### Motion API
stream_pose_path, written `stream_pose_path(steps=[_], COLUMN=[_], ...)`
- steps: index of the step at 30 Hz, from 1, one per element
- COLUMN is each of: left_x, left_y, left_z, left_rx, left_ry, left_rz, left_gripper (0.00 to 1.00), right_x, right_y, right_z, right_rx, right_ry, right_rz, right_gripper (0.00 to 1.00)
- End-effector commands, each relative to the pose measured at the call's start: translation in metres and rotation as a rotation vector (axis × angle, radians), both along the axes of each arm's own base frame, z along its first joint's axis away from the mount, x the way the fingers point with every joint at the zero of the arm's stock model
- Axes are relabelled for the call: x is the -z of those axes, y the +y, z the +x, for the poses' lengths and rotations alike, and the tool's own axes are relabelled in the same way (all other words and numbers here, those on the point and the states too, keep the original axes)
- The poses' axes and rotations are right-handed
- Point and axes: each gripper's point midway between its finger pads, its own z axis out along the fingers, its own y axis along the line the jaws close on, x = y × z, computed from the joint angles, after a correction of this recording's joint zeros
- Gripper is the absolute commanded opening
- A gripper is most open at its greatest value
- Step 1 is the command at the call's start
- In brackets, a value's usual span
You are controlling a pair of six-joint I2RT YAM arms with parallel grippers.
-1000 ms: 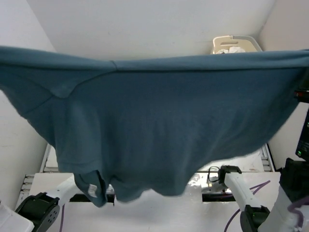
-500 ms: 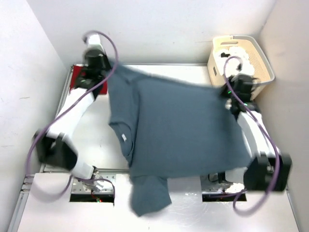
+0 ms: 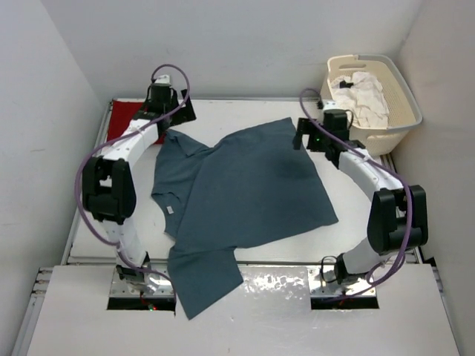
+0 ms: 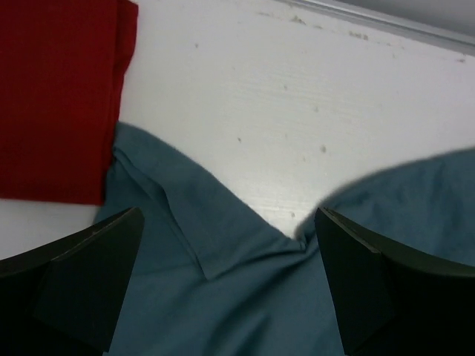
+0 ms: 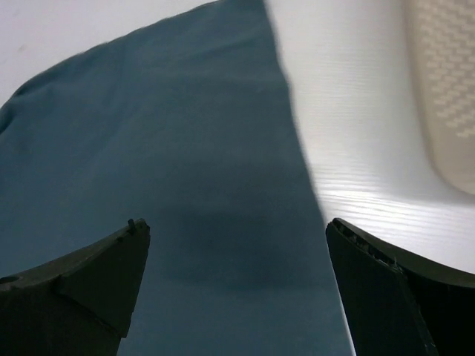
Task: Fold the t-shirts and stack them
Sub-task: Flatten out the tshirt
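Both pincers stand wide open with nothing between their jaws. The left pincer point(image 3: 171, 120) hovers at the far left of the flat white table point(image 3: 356, 222). The left wrist view shows its two dark fingers point(image 4: 82, 274) spread apart above cloth without touching it. The right pincer point(image 3: 306, 133) hangs at the far right, and the right wrist view shows it just as widely parted over a smooth stretch of fabric.

A soft slate blue-grey cloth t-shirt point(image 3: 245, 185) lies spread across the middle of the table, turned at an angle. Its far left corner sits just under the left pincer and its far right corner just under the right one. The neck opening, with a small pale label, faces the left side. One sleeve droops over the near edge of the table onto the lower ledge between the arm bases. Near the left pincer the cloth is creased into a small fold.

At the far right corner stands a cream perforated plastic laundry basket point(image 3: 407, 111), well apart from the blue-grey shirt. A crumpled white cloth t-shirt point(image 3: 365, 93) is bunched inside it. A plain red cloth t-shirt point(image 4: 52, 96) lies flat in the far left corner, its edge touching the blue-grey shirt's corner.
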Motion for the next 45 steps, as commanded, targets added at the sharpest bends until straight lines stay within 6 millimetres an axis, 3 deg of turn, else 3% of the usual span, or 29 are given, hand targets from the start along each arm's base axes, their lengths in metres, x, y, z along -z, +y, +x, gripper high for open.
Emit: stream_pose_path(steps=[1,3,4,5,6,7,9,12,16,18,19,21,22,24,25,27,34,35,36,40,41,42,45], left_x=[-0.023,-0.010,0.017,0.011,0.019,0.041,0.051,0.075,0.110,0.114,0.130,0.129,0.146,0.143,0.155,0.159,0.158,0.144,0.162,0.168,0.149,0.162,0.139], left_y=[-0.011,-0.006,-0.005,-0.006,-0.003,0.000,0.002,-0.014,-0.016,-0.014,-0.015,-0.020,-0.020,-0.025,-0.024,-0.030,-0.048,-0.056,-0.059,-0.061,-0.062,-0.063,-0.067], left_z=[-0.030,-0.050,-0.072,-0.083,-0.094,-0.110,-0.121,-0.121,-0.103,-0.090,-0.087,-0.069,-0.069,-0.052,-0.049,-0.034,0.025,0.040,0.042,0.078,0.095,0.100,0.120], left_rx=[-0.007,-0.049,-0.070,-0.070,-0.090,-0.111,-0.128,-0.088,-0.095,-0.104,-0.094,-0.074,-0.063,-0.047,-0.037,0.002,0.142,0.196,0.216,0.239,0.246,0.249,0.261], left_ry=[-0.021,0.027,0.099,0.086,0.099,0.142,0.163,0.195,0.264,0.255,0.288,0.285,0.327,0.306,0.328,0.326,0.279,0.246,0.272,0.250,0.198,0.203,0.106], left_rz=[-0.113,-0.129,-0.145,-0.158,-0.151,-0.147,-0.148,-0.155,-0.120,-0.105,-0.087,-0.085,-0.069,-0.066,-0.049,-0.041,0.002,-0.004,0.004,0.028,0.033,0.034,0.008], left_gripper=[1.00,1.00,1.00,1.00,1.00,1.00,1.00,1.00,1.00,1.00,1.00,1.00,1.00,1.00,1.00,1.00,1.00,1.00,1.00,1.00,1.00,1.00,1.00], right_x=[-0.002,0.015,0.027,0.036,0.042,0.048,0.068,0.094,0.118,0.132,0.138,0.146,0.152,0.159,0.163,0.165,0.162,0.161,0.156,0.157,0.157,0.156,0.148], right_y=[0.037,0.051,0.054,0.060,0.062,0.064,0.069,0.069,0.067,0.064,0.061,0.052,0.045,0.029,0.017,0.006,-0.021,-0.023,-0.021,-0.014,-0.012,-0.011,-0.009], right_z=[-0.006,-0.016,-0.019,-0.024,-0.026,-0.027,-0.029,-0.033,-0.042,-0.048,-0.054,-0.061,-0.068,-0.077,-0.083,-0.084,-0.064,-0.061,-0.052,-0.044,-0.042,-0.040,-0.029], right_rx=[-0.122,-0.154,-0.172,-0.186,-0.197,-0.213,-0.232,-0.220,-0.201,-0.185,-0.181,-0.150,-0.130,-0.066,-0.027,0.008,0.070,0.071,0.062,0.030,0.022,0.016,-0.004], right_ry=[-0.021,0.021,0.050,0.071,0.089,0.099,0.149,0.209,0.271,0.314,0.339,0.362,0.385,0.424,0.446,0.446,0.439,0.433,0.418,0.426,0.424,0.420,0.395], right_rz=[-0.014,0.004,-0.005,-0.019,-0.030,-0.041,-0.030,-0.024,-0.022,-0.020,-0.023,-0.050,-0.061,-0.043,-0.023,0.002,-0.034,-0.041,-0.041,-0.017,-0.013,-0.011,-0.022], right_gripper=[0.99,0.99,0.99,0.99,0.99,0.99,0.99,0.99,0.99,0.99,0.99,0.99,0.99,0.99,0.99,0.99,0.99,0.99,0.99,0.99,0.99,0.99,0.99])
